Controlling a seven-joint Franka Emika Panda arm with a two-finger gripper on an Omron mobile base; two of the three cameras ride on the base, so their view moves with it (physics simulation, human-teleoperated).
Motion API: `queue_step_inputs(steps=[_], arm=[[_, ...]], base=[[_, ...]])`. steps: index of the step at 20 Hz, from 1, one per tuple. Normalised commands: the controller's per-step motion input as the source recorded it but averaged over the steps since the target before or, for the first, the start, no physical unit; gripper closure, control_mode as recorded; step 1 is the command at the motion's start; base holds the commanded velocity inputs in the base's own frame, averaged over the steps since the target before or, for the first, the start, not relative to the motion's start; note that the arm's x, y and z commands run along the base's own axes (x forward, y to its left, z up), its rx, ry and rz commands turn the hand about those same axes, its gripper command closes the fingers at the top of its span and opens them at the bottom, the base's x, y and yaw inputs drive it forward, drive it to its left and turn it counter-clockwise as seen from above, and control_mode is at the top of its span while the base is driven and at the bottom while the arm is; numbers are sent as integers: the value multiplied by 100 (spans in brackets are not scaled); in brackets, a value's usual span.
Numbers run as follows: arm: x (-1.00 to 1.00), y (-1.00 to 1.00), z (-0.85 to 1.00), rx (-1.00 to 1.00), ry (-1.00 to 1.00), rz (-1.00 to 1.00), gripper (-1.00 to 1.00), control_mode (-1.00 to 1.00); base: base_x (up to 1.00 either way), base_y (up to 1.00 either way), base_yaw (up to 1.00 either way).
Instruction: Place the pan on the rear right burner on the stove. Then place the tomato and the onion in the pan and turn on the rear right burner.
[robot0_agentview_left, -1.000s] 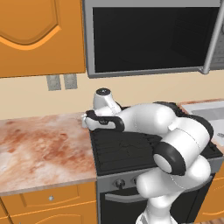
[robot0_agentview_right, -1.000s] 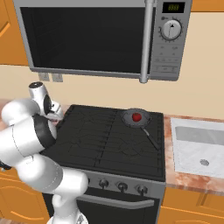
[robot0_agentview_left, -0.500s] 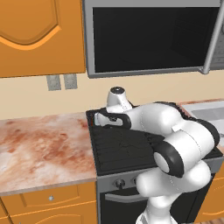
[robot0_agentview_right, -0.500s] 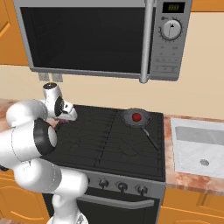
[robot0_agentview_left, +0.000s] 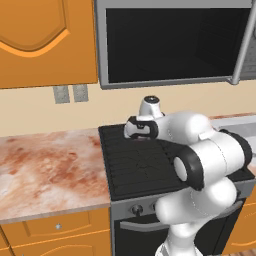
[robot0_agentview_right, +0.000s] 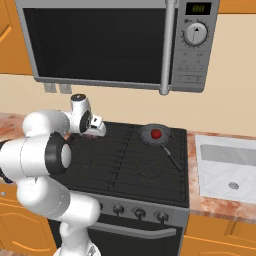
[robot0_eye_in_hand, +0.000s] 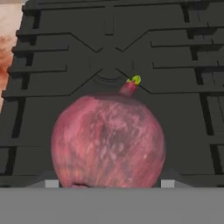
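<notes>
The onion, a dull pinkish-purple ball with a small green sprout, sits between the finger tips of my gripper, which is shut on it. In the right base view the gripper hangs over the rear left part of the stove, with a bit of pink onion under the hand. The pan rests on the rear right burner, handle pointing to the front right. The red tomato lies inside the pan. In the left base view my hand is above the stove's back edge.
A microwave hangs low over the cooktop. A sink lies to the right of the stove. A marble counter stretches to the left. Knobs line the stove's front panel.
The arm has swung to the right with the onion, from the stove's left edge to above its rear left part. Pan and tomato have stayed put.
</notes>
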Motion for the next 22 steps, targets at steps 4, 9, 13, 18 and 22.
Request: queue_step_inputs(steps=[4,9,13,18,22], arm=[[22,-67,0,0,0,0,100,-100],[14,-65,0,0,0,0,100,-100],[9,-64,0,0,0,0,100,-100],[19,-66,7,0,-2,0,100,-100],[26,-65,13,0,-1,0,100,-100]], base=[[0,0,0],[0,0,0],[0,0,0],[0,0,0],[0,0,0]])
